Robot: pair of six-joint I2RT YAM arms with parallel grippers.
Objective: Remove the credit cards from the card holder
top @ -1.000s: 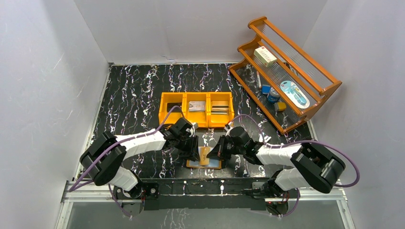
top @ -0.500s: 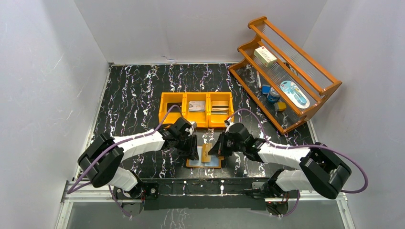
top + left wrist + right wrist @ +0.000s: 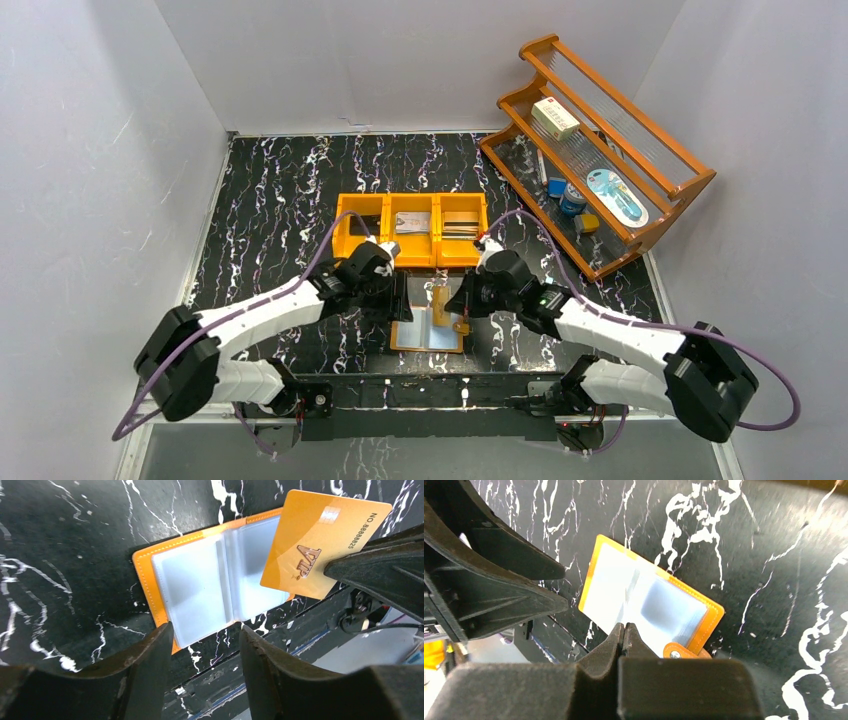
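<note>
The card holder (image 3: 428, 335) lies open near the table's front edge, tan-orange with pale-blue sleeves. It also shows in the left wrist view (image 3: 195, 587) and in the right wrist view (image 3: 649, 600), with its strap tab (image 3: 679, 651). My right gripper (image 3: 462, 300) is shut on a gold-orange credit card (image 3: 441, 303) and holds it in the air just behind the holder. The card's printed face shows in the left wrist view (image 3: 325, 542). In the right wrist view the gripper (image 3: 625, 627) shows the card only edge-on. My left gripper (image 3: 395, 298) is open and empty, above the holder's left side (image 3: 207, 630).
An orange three-compartment bin (image 3: 345, 232) stands just behind the grippers, with flat cards in its middle and right compartments. A wooden rack (image 3: 600, 150) at the back right holds a white box and small items. The table's front rail (image 3: 430, 390) lies right below the holder.
My right gripper has lifted the gold card up and back, off the holder. My left gripper has drawn back from the holder, whose open sleeves now lie uncovered.
</note>
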